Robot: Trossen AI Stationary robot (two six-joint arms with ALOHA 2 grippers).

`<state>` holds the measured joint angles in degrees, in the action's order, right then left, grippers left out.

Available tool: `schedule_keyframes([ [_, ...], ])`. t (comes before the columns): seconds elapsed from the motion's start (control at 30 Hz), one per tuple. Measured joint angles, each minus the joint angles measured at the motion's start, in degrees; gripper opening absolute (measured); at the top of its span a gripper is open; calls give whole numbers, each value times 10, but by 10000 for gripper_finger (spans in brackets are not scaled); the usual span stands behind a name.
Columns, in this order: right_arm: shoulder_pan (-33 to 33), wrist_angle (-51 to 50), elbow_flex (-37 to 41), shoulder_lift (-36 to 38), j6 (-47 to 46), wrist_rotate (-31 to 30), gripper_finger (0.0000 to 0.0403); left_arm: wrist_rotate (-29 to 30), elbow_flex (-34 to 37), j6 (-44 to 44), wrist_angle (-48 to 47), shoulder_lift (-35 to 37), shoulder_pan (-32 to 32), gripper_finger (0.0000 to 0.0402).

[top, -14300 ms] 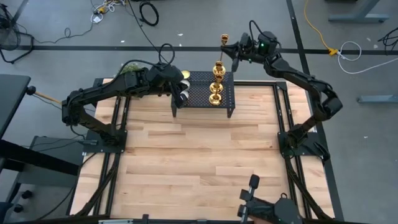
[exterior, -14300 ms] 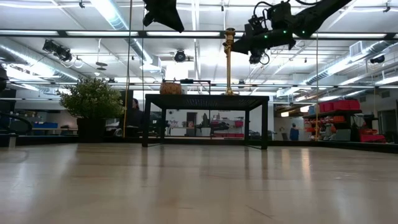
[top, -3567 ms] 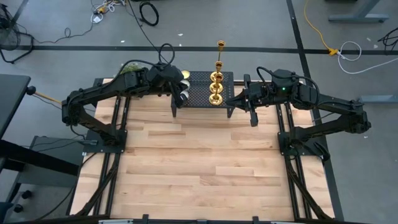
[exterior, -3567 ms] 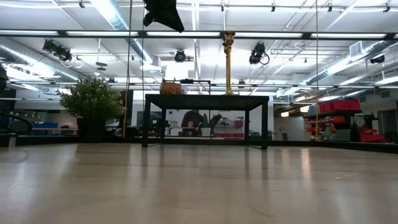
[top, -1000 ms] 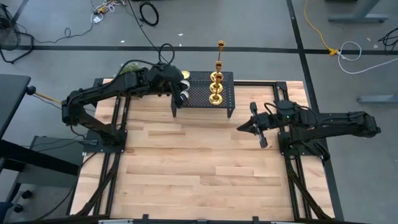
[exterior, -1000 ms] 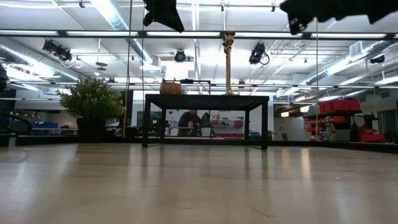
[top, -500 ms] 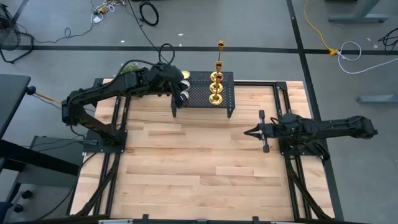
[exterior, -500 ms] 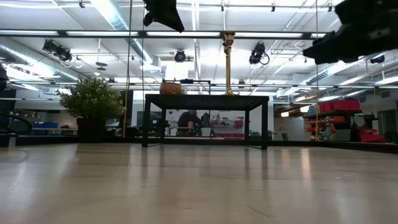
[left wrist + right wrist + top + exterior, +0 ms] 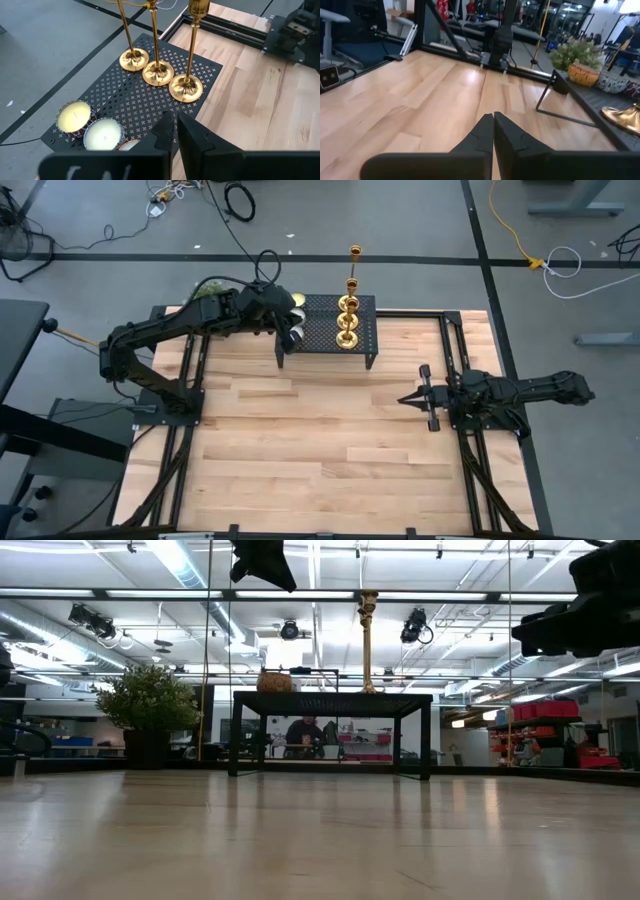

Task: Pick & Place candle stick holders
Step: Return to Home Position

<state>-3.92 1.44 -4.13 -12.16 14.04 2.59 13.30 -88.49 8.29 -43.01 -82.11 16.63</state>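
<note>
Three gold candle stick holders (image 9: 158,73) stand upright in a row by their round bases on the right part of a black perforated stand (image 9: 362,330) at the table's far middle; they also show in the high view (image 9: 346,325) and the low view (image 9: 368,640). My left gripper (image 9: 173,131) hovers shut above the stand's left part (image 9: 286,326), touching nothing. My right gripper (image 9: 403,398) is shut and holds nothing. It sits low near the table's right side, pointing toward the left edge (image 9: 493,125).
Candles in patterned cups (image 9: 74,116) sit on the stand's left end, under my left gripper. A potted plant (image 9: 576,52) stands beyond the table's far left corner. Bare wooden tabletop (image 9: 300,450) spreads across the middle and near side.
My right gripper has sunk toward the tabletop and drawn back toward the table's right edge, staying shut. The farthest candle stick holder has moved a little toward the other two, which have stayed where they were on the stand.
</note>
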Motion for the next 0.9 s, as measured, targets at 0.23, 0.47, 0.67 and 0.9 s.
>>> schedule_keyframes([
  [0.23, 0, -4, 33, 52, 0, 11, 13, 0, 0, 0, 0, 0, 0, 28],
  [0.47, 0, -4, 33, 85, 0, 19, 13, 0, 0, 0, 0, 0, 0, 28],
  [0.67, 0, -4, 33, 110, 0, 9, 13, 0, 0, 0, 0, 0, 0, 28],
  [0.9, 0, -4, 32, 122, 0, 9, 13, 0, 0, 0, 0, 0, 0, 28],
])
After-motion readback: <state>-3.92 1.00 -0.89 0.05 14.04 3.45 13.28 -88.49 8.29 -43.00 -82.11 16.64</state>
